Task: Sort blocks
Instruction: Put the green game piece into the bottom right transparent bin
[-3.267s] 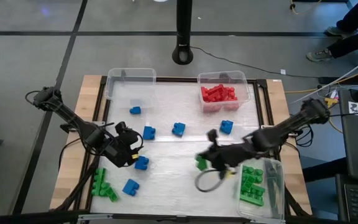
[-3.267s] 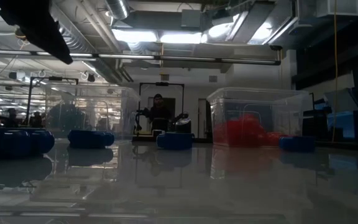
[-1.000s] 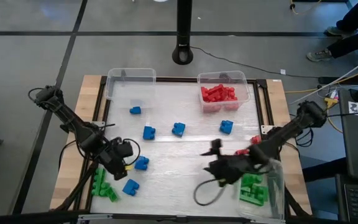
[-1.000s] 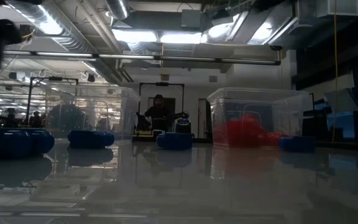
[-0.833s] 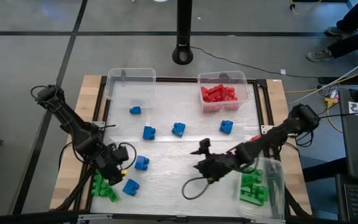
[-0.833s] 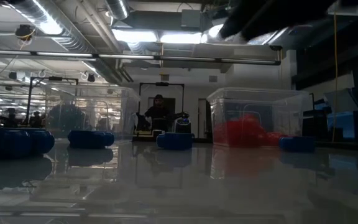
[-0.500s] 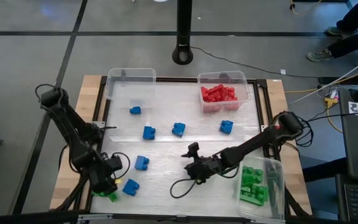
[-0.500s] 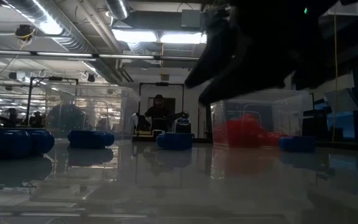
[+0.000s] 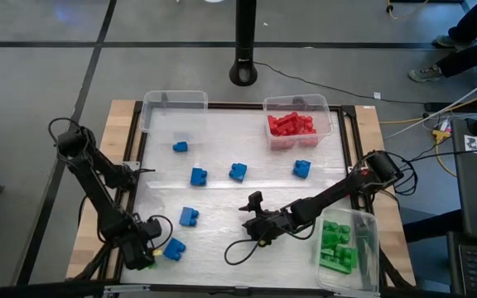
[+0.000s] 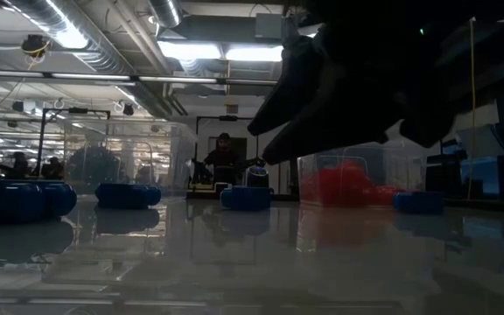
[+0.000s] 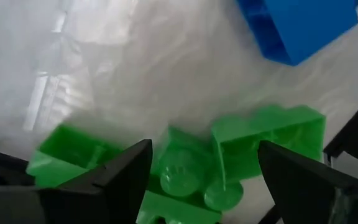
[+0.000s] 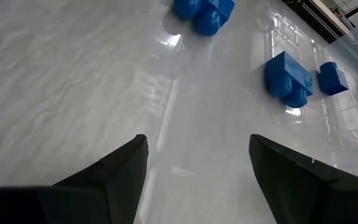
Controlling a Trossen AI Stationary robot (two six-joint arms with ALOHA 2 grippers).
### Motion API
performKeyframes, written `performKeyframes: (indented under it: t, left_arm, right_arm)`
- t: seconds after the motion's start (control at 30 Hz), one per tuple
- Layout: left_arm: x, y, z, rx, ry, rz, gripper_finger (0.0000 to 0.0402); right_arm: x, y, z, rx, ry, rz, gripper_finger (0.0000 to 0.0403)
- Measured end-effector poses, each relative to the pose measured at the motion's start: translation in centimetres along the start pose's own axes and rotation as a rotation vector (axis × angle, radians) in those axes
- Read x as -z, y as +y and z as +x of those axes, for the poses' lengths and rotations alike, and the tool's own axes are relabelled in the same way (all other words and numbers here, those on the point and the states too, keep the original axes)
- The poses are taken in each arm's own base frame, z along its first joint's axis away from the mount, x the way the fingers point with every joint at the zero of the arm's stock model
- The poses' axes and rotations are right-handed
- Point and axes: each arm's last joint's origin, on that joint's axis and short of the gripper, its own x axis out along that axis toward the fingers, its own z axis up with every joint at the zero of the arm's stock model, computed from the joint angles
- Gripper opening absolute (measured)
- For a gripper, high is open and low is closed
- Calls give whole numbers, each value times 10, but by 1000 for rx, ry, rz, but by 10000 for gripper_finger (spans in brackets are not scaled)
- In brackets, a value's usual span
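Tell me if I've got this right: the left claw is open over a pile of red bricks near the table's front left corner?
Not quite: those bricks are green, not red. The left wrist view shows the left gripper open directly over them, beside a blue brick. The red bricks sit in the far bin.

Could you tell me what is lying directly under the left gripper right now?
Under the open left gripper lie green blocks, on their sides, with a blue block just beyond. The fingers cover the pile's outer parts.

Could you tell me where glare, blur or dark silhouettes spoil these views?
Low view: the right hand is a black backlit silhouette under bright ceiling lights, and the table mirrors them. Left wrist view: the green blocks are close and soft. Right wrist view: glare streaks the table beside the blue blocks.
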Motion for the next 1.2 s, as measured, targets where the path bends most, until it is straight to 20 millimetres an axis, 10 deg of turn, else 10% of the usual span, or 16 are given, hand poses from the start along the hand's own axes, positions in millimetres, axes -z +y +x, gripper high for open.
performKeyframes:
  t: [0.5,1.0,1.2]
  left_arm:
    - [5,7,27,-98,-11,42,275]
    - [-2,7,31,-130,-174,170,22]
    - [-2,4,13,-100,-206,166,16]
  right_arm:
    - [-1,0,0,8,-11,6,277]
    - [-1,0,0,9,-9,-1,277]
    - [-4,-4,-6,-7,-19,-51,277]
